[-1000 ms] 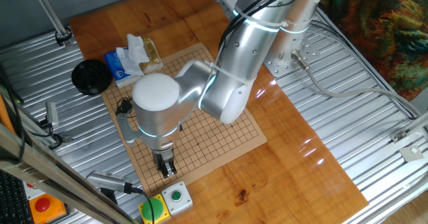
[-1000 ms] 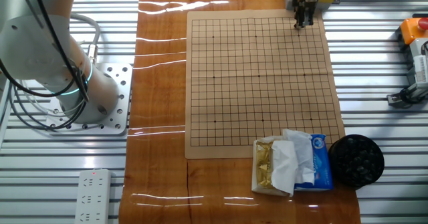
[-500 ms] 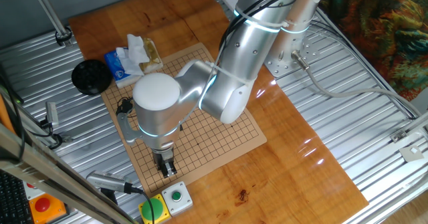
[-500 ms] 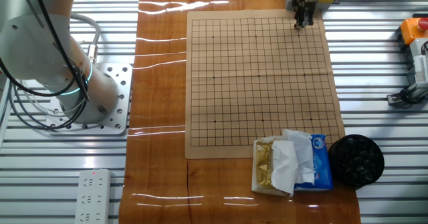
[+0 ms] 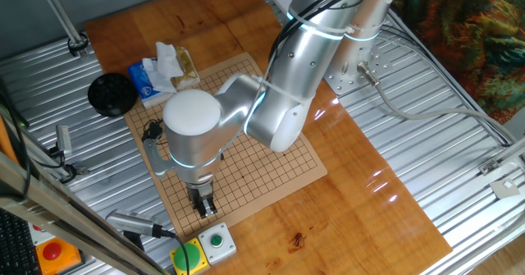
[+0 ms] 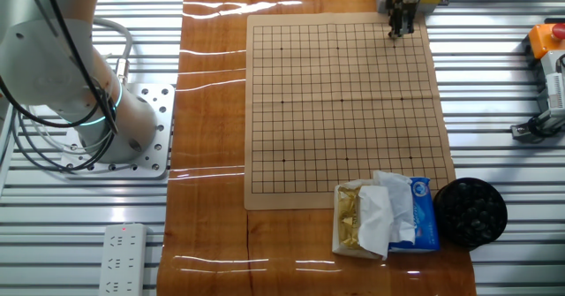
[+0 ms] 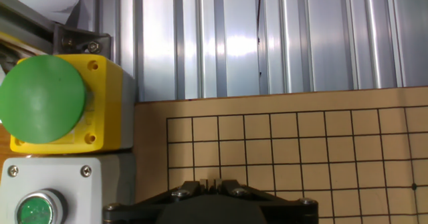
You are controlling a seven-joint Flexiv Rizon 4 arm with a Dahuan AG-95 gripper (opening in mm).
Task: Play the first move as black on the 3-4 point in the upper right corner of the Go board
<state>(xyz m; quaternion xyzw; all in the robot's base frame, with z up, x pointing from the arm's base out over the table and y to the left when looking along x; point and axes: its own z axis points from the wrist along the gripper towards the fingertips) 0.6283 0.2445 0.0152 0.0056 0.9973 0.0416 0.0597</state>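
Observation:
The pale-tan gridded board (image 5: 275,170) lies on the glossy wooden tabletop; it also shows in the other fixed view (image 6: 340,102) and the hand view (image 7: 301,150). My gripper (image 5: 203,212) points straight down with its tips at the board near one corner, a few lines in from the edges in the other fixed view (image 6: 399,33). In the hand view my gripper (image 7: 212,182) has its fingers close together with nothing held between them. No stone lies on the grid.
A black bowl of stones (image 6: 470,212) and a tissue pack with a snack box (image 6: 384,215) sit by the opposite board end. A yellow box with a green button (image 7: 50,103) and a grey button box (image 7: 33,207) stand right beside the gripper's corner. Ribbed metal surrounds the tabletop.

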